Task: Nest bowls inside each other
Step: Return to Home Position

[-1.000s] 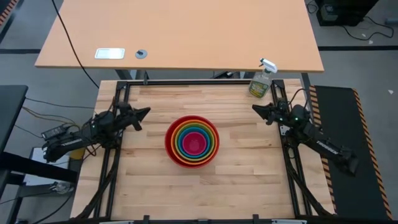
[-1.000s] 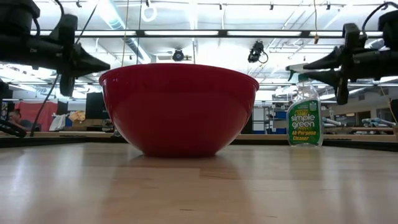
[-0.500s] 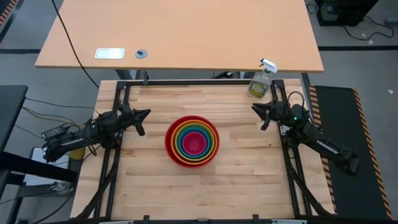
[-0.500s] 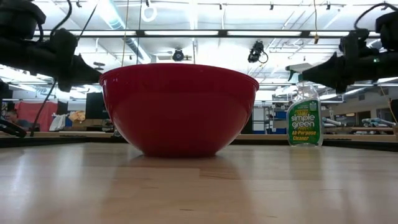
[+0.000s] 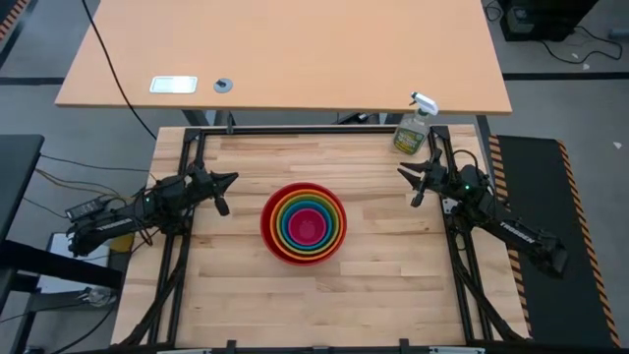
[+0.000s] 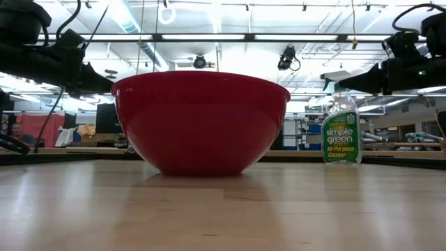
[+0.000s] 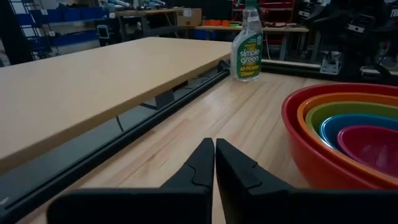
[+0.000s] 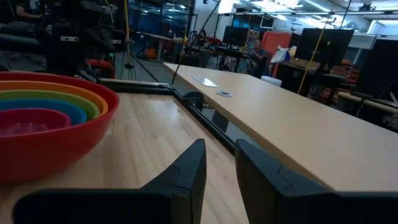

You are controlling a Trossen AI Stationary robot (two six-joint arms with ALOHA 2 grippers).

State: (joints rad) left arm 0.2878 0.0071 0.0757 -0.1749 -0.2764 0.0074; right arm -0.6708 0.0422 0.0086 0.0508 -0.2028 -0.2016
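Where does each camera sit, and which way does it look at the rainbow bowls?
High view: above the table, looking straight down on the nested bowls; left gripper and right gripper flank them.
Low view: at table height, looking level at the red bowl and spray bottle; arms enter up high.
Left wrist view: on the left arm, facing bowls and bottle past its shut fingers.
Right wrist view: on the right arm, facing the bowls past its parted fingers.
Shared: both wrist views show the bowls.

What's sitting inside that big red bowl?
Inside the red bowl four smaller ones are nested: the orange bowl, then the green bowl, the blue bowl and, innermost, the pink bowl. Each hides the floor of the one around it; only upper walls show.
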